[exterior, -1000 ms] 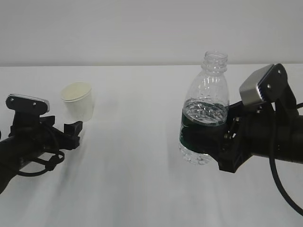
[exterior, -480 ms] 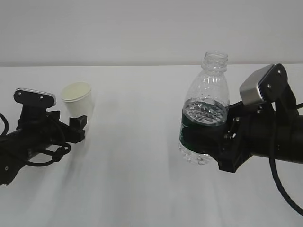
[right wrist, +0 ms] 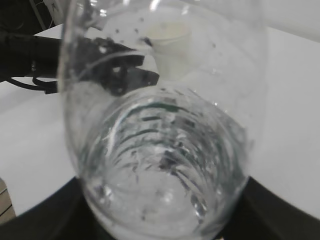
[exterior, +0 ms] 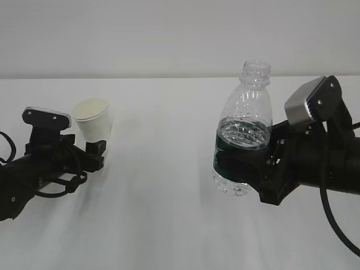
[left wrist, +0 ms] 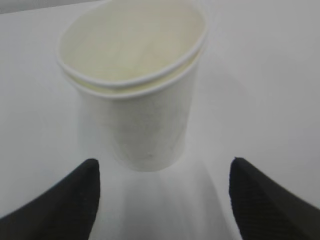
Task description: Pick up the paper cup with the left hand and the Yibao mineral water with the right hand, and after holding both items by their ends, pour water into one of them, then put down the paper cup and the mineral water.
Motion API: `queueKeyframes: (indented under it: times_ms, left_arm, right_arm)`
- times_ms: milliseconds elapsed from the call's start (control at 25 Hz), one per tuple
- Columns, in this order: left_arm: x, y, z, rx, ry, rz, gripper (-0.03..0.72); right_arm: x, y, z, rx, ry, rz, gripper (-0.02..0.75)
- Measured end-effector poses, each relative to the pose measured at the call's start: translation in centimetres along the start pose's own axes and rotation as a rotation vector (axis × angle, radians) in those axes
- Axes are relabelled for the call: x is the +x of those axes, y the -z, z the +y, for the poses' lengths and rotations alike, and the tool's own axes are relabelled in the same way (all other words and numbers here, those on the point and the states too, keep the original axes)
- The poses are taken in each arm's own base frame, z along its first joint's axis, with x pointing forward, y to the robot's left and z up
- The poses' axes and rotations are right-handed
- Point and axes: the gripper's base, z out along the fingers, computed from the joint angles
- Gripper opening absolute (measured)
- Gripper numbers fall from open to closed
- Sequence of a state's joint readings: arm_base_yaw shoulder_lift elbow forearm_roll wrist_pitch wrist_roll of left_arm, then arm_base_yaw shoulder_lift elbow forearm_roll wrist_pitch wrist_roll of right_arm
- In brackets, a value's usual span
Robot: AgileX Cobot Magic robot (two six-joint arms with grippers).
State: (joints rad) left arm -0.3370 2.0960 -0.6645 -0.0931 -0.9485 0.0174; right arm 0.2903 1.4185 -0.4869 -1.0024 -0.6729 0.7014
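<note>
Bottle point(exterior: 243, 132) already lifted clear of table point(exterior: 169, 169), upright, uncapped, part full, pinched at label band by right gripper point(exterior: 256, 169) from 3 o'clock. Cup point(exterior: 93, 119) not yet taken: standing on table at 9 o'clock of bottle, well apart. Left gripper point(exterior: 95, 154) spread wide, fingertips point(left wrist: 75, 195) just short of cup base at 6 o'clock, not touching. Left to do: grasp and raise cup, pour, set both down.
</note>
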Motion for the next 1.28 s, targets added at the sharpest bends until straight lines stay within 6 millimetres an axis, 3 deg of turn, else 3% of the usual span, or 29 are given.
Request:
queueKeyframes:
  times_ms: [840, 1280]
  left_arm:
    - [0.0, -2.6, 0.4, -0.01, 0.007, 0.006, 0.575]
    - [-1.1, -3.5, 0.1, 0.015, -0.01, -0.016, 0.575]
  right_arm:
    - [0.0, 0.0, 0.0, 0.0, -0.006, 0.0, 0.471]
    - [0.0, 0.0, 0.0, 0.0, -0.006, 0.0, 0.471]
